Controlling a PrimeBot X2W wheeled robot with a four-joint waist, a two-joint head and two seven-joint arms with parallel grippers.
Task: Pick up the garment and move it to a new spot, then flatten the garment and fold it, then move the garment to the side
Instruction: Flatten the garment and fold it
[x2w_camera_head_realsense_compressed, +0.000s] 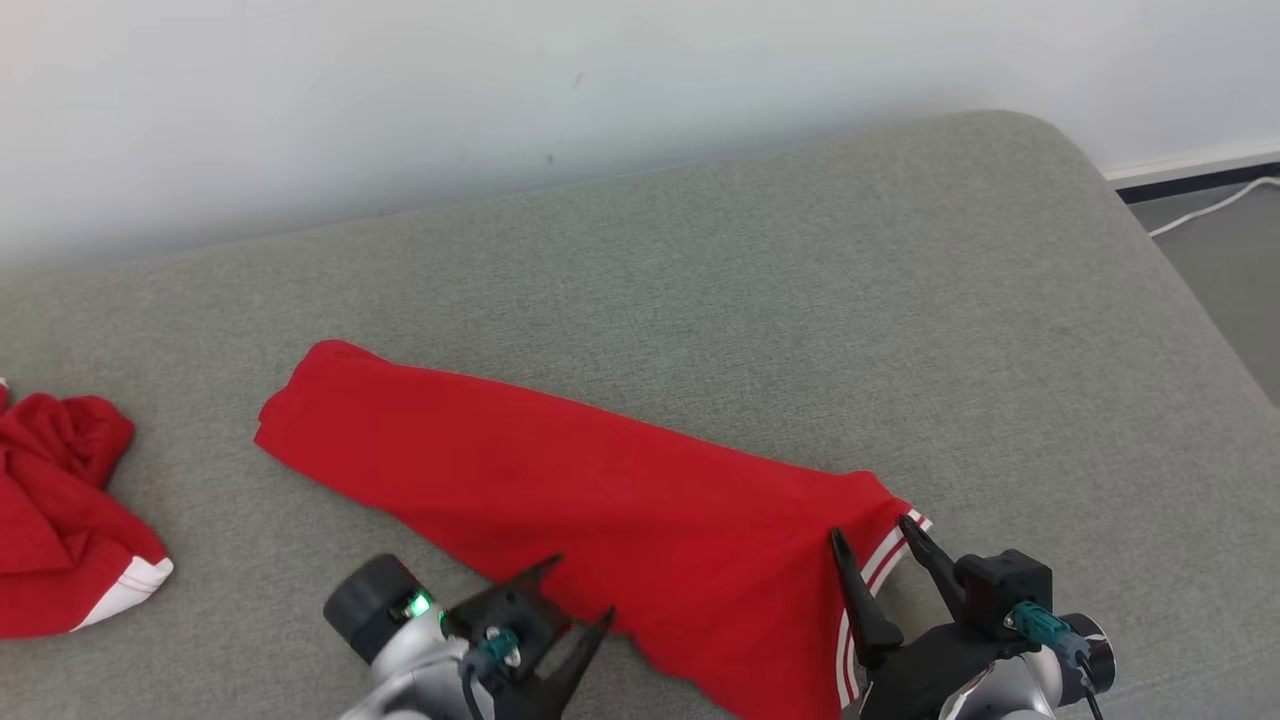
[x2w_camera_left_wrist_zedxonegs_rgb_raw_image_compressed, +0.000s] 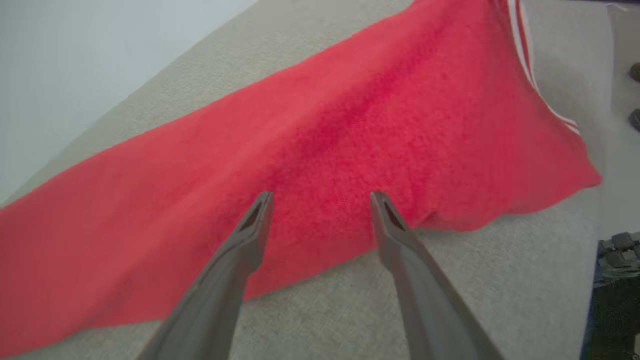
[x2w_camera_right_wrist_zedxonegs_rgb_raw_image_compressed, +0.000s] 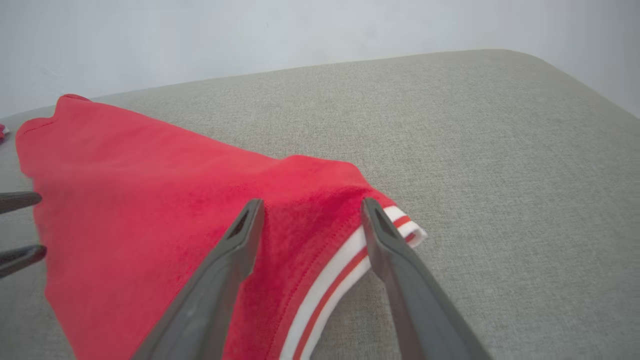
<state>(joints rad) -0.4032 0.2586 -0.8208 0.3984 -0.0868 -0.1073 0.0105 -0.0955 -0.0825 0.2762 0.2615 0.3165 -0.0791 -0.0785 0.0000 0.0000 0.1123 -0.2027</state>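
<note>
Left gripper (x2w_camera_head_realsense_compressed: 582, 588) sits low in the head view with its two dark fingers spread wide and nothing between them, tips over the near edge of the red garment (x2w_camera_head_realsense_compressed: 600, 510). Right gripper (x2w_camera_head_realsense_compressed: 869, 527) is likewise released. One of its fingers is above the red cloth and the other at the white-and-red striped hem (x2w_camera_right_wrist_zedxonegs_rgb_raw_image_compressed: 345, 265); whether they touch the fabric is unclear. The garment lies as a long flattened band on a grey padded surface (x2w_camera_head_realsense_compressed: 760, 300) — running slantwise from far left to near right, striped end by the right gripper. A second red garment (x2w_camera_head_realsense_compressed: 60, 520) lies crumpled at the left edge, well apart.
</note>
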